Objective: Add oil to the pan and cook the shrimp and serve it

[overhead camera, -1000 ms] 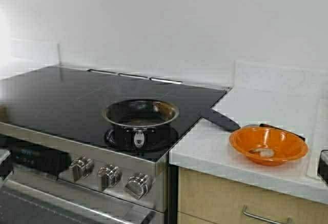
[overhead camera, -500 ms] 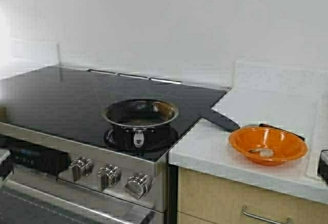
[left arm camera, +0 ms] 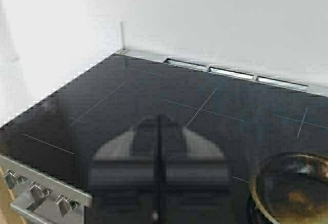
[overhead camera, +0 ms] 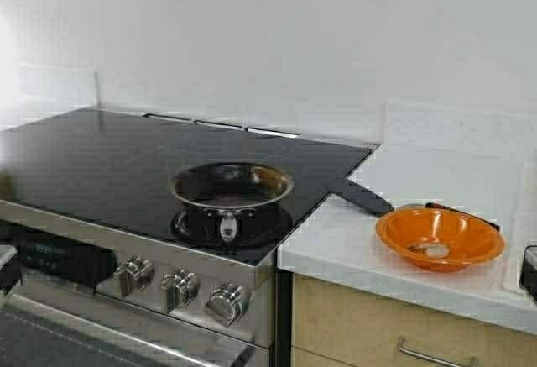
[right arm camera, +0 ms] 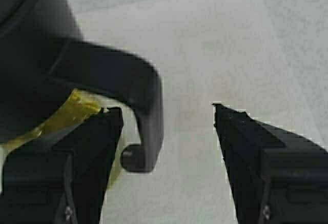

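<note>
Black plastic is filling your right wrist view: the right end effector is standing wide apart, and the jug's black handle is sitting in the gap, close against one finger and clear of the other. Yellow-green oil is showing through the clear wall just behind that handle, under the black lid. The jug is resting on the pale bench, and the handle's long axis is running roughly along the fingers, so I judge a small sideways centring is what the closing move is waiting on before you squeeze. You are nearer the oil with the right arm; the jug itself is not showing in the high view.

Your left end effector is hovering over the dark cooktop with its fingers pressed together and nothing between them.

Moving farther out in the high view, the pan is sitting on the front burner near the stove's control knobs, its short handle pointing toward 6 o'clock. At about 3 o'clock from the pan, the orange bowl is sitting on the bench with the shrimp lying inside it, and a dark utensil is lying between bowl and pan.
</note>
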Available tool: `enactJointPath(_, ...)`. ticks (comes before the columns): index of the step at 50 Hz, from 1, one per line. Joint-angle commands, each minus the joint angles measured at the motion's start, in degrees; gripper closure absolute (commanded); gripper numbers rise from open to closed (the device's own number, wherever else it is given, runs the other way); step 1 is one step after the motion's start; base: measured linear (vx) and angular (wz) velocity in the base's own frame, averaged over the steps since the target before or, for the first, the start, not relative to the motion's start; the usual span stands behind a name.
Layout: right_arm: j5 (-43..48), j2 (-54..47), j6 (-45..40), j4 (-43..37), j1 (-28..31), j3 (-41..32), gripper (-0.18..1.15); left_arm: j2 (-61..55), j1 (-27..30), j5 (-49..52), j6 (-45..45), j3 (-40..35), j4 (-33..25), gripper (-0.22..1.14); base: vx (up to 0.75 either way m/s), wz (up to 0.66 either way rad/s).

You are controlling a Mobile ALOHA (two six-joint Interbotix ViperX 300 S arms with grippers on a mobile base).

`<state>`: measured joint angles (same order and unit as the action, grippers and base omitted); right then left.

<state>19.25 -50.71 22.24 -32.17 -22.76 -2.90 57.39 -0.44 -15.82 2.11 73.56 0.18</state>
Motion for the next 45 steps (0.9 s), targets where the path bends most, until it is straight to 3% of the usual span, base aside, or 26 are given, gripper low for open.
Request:
enactJointPath(1, 0.18, 4.66, -0.18, 0.09, -0.09, 1.32, 0.07, -0.44, 0.09, -0.44, -0.09, -0.53, -0.09, 0.89, 0.0, 0.0)
enactJointPath(29, -8.26, 18.02, -0.18, -4.57, -0.09, 12.83, 0.13, -0.44, 0.09, -0.35, -0.09, -0.53, -0.18, 0.89, 0.0, 0.0)
enactJointPath(34, -11.34, 21.88, 0.0, -4.66, 0.26, 13.1, 0.29, -0.53, 0.09, -0.09, -0.18, -0.62, -0.26, 0.89, 0.0, 0.0)
enactJointPath(45, -17.84, 31.64, 0.44, -4.48, 2.37, 13.27, 0.83, -0.53, 0.09, 0.0, -0.53, -0.88, -0.26, 0.89, 0.0, 0.0)
